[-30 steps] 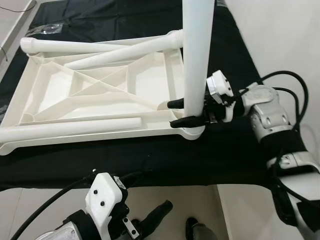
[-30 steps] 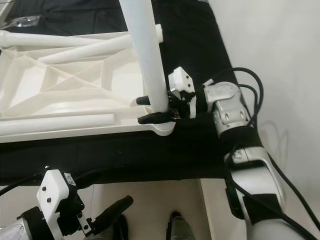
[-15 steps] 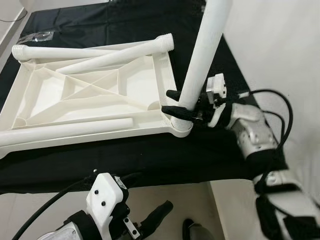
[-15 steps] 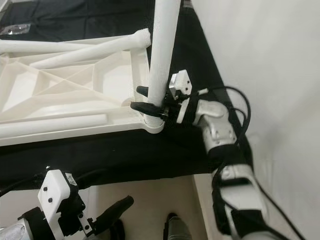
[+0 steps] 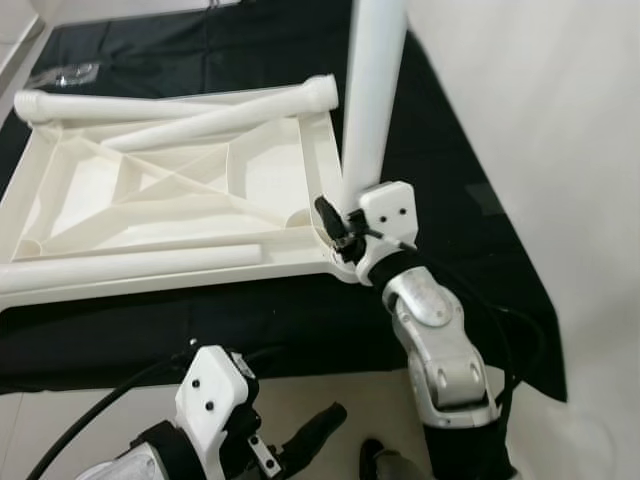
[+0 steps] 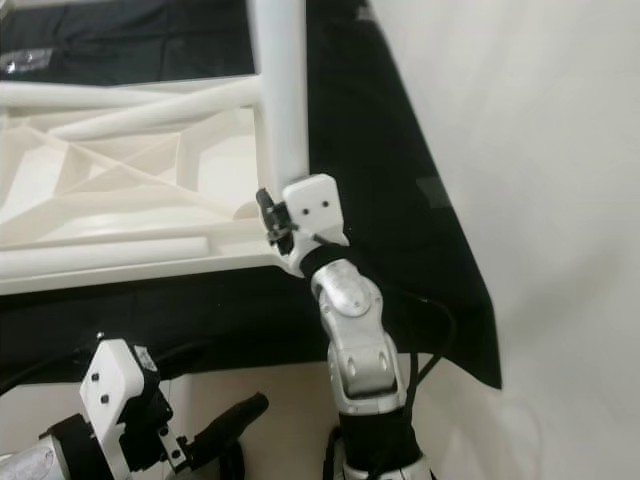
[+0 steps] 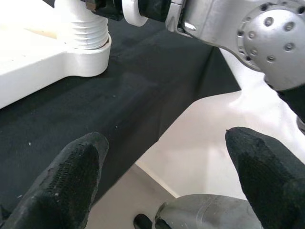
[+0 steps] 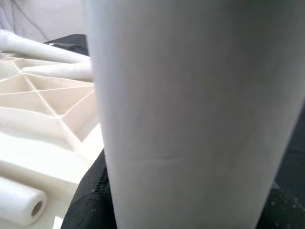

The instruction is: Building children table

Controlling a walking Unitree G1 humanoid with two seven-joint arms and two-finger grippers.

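The white table top point(image 5: 60, 175) lies upside down on a black cloth, its ribbed underside up. A white table leg point(image 5: 370, 100) stands upright in the top's near right corner socket point(image 7: 88, 45), and its threaded end shows in the left wrist view. My right gripper point(image 5: 335, 225) is shut on this leg point(image 8: 190, 95) just above the socket. Three more white legs point(image 5: 200, 120) lie loose across the top. My left gripper point(image 7: 162, 176) hangs low at the front, open and holding nothing, near the cloth's edge.
The black cloth point(image 5: 250, 320) covers a work table under the table top and ends at a pale floor point(image 5: 560, 150) on the right. A clear plastic bag point(image 5: 62, 73) lies at the far left. Black cables run along my left arm point(image 5: 200, 410).
The upright leg has gone from leaning right to nearly vertical. My right arm has swung from the right side round to the front of the corner, still gripping it. The camera shifted too.
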